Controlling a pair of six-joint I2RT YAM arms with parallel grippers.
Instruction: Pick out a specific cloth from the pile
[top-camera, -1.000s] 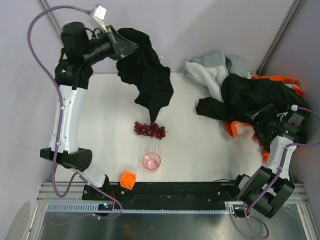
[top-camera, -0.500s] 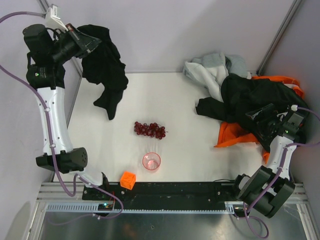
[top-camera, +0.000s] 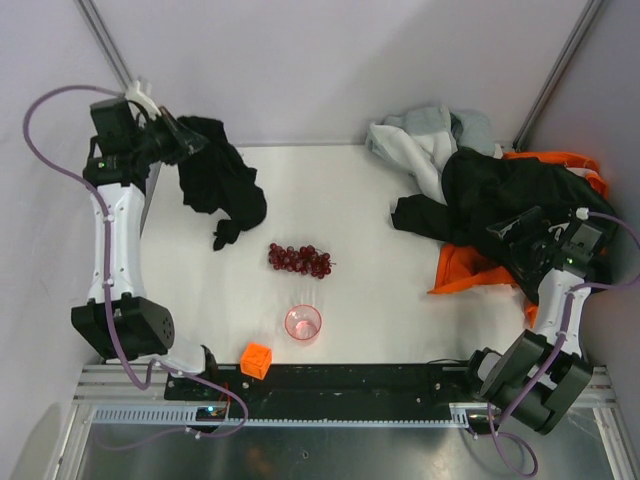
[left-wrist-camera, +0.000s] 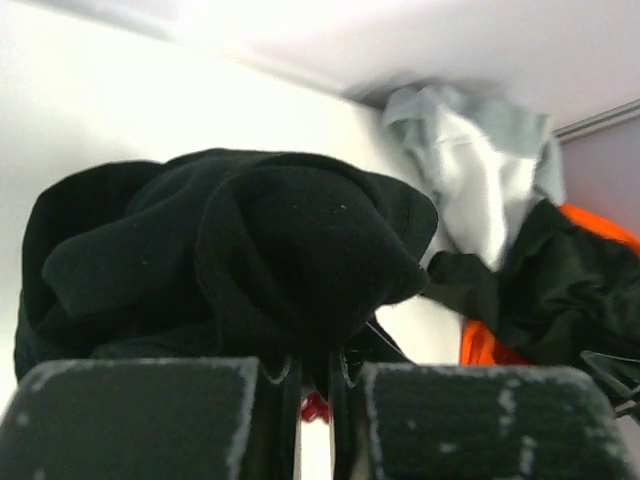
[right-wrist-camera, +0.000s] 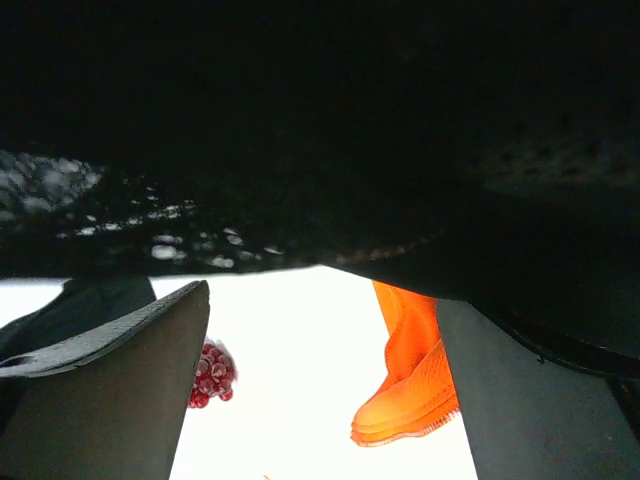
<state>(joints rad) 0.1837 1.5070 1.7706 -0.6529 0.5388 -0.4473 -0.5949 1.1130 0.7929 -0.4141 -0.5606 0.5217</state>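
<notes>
My left gripper (top-camera: 186, 141) is shut on a black cloth (top-camera: 226, 186) at the table's far left corner. The cloth bunches below the jaws, and its tail reaches down toward the tabletop. In the left wrist view the cloth (left-wrist-camera: 250, 260) fills the space above the shut left gripper (left-wrist-camera: 312, 372). The pile (top-camera: 500, 195) lies at the right: a large black garment, an orange one (top-camera: 470, 270) and pale grey-white ones (top-camera: 420, 140). My right gripper (top-camera: 522, 238) stands open at the pile's near side, over the black garment (right-wrist-camera: 320, 130), with nothing between its fingers (right-wrist-camera: 110, 390).
A bunch of red grapes (top-camera: 298, 260) lies mid-table, with a pink cup (top-camera: 303, 323) and an orange cube (top-camera: 256, 358) nearer the front. The left wall stands close behind the left arm. An orange hem (right-wrist-camera: 408, 385) lies ahead of the right gripper.
The left arm has swung left and come lower with the black cloth, which now bunches at the far left corner. The orange garment's edge has slid out toward mid-table. The right gripper stays put.
</notes>
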